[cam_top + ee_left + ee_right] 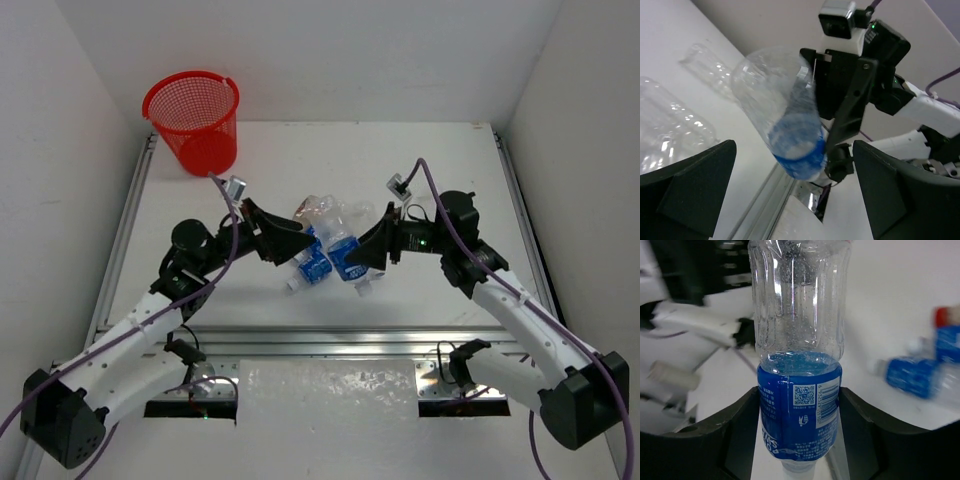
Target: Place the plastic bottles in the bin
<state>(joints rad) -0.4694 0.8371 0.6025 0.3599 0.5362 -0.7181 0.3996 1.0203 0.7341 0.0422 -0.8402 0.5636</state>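
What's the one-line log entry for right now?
right gripper: shut on blue-label bottle | left gripper: open, empty | bin: upright, far left | other bottles: on table

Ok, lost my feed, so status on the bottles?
Left end effector open, empty. Right end effector shut on blue-labelled bottle. Red mesh bin far left; left arm near the path.

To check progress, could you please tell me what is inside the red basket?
Looking into the basket from above, only red mesh shows; no bottle is visible inside. Its near wall screens the floor, so I cannot rule one out there.
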